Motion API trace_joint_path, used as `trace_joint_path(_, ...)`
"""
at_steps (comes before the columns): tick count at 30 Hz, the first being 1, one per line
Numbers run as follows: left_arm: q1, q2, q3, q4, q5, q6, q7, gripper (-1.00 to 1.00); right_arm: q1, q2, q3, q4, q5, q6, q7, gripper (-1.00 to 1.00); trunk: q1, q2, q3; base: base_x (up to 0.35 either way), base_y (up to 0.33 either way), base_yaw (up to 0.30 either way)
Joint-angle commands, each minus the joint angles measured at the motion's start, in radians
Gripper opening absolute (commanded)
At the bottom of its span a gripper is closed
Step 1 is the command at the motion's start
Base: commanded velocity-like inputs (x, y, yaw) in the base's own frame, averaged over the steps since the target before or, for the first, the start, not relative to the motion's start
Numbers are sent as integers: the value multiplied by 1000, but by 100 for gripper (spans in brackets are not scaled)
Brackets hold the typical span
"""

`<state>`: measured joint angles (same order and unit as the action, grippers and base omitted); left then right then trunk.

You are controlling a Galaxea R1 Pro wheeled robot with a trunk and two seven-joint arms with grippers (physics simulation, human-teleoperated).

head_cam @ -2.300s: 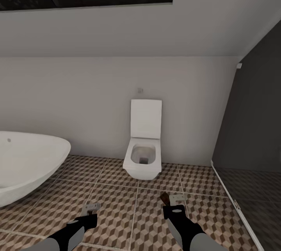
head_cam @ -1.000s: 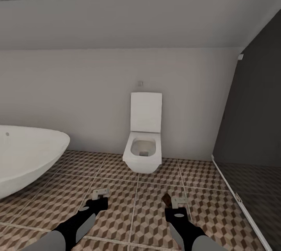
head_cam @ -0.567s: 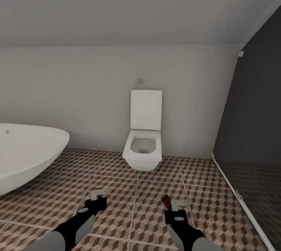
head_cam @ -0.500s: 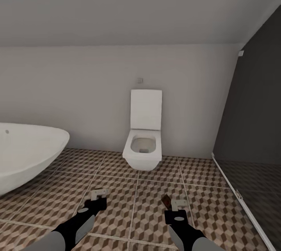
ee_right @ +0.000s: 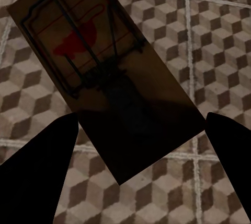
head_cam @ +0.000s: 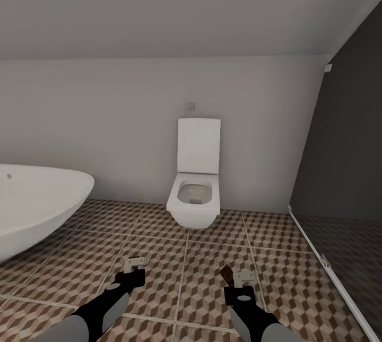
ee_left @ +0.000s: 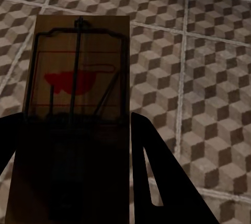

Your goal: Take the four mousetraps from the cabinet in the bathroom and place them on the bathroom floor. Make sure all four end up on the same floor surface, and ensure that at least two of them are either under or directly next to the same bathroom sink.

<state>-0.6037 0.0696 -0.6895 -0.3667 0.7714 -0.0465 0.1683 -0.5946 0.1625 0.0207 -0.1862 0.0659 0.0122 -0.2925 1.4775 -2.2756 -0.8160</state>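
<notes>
Both arms reach out low over the bathroom floor (head_cam: 159, 236), facing a white toilet (head_cam: 194, 201) on the far wall, with a white bathtub (head_cam: 37, 198) at the left and a dark glass partition (head_cam: 345, 172) at the right. The left gripper (head_cam: 135, 263) pinches a mousetrap (ee_left: 76, 109) between its fingers (ee_left: 157, 182), the board lying straight along them above the tiles. The right gripper (head_cam: 241, 278) likewise clamps a second mousetrap (ee_right: 104, 78), which sits skewed across its jaws.
</notes>
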Motion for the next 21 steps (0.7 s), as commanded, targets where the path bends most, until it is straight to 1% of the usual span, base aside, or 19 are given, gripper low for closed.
trace_joint_path(1, -1, 1, -8, -1, 6, -3, 7, -100, -1, 0, 1, 1, 5, 0, 1, -100, 0, 0, -1, 0, 0, 0)
trace_joint_path(8, -1, 2, -8, -3, 3, -4, 6, -100, -1, 1, 1, 1, 5, 0, 1, -100, 0, 0, -1, 1, 0, 0)
trace_joint_path(10, -1, 2, -8, -2, 3, -4, 7, -100, -1, 1, 1, 1, 5, 0, 1, -100, 0, 0, -1, 100, 0, 0)
trace_joint_path(14, -1, 3, -7, -2, 3, -4, 6, -100, -1, 1, 1, 1, 5, 0, 1, -100, 0, 0, -1, 236, 0, 0)
trace_joint_path(21, -1, 3, -9, -1, 2, -4, 5, -100, -1, 1, 1, 1, 5, 1, 3, -100, 0, 0, -1, 310, 0, 0)
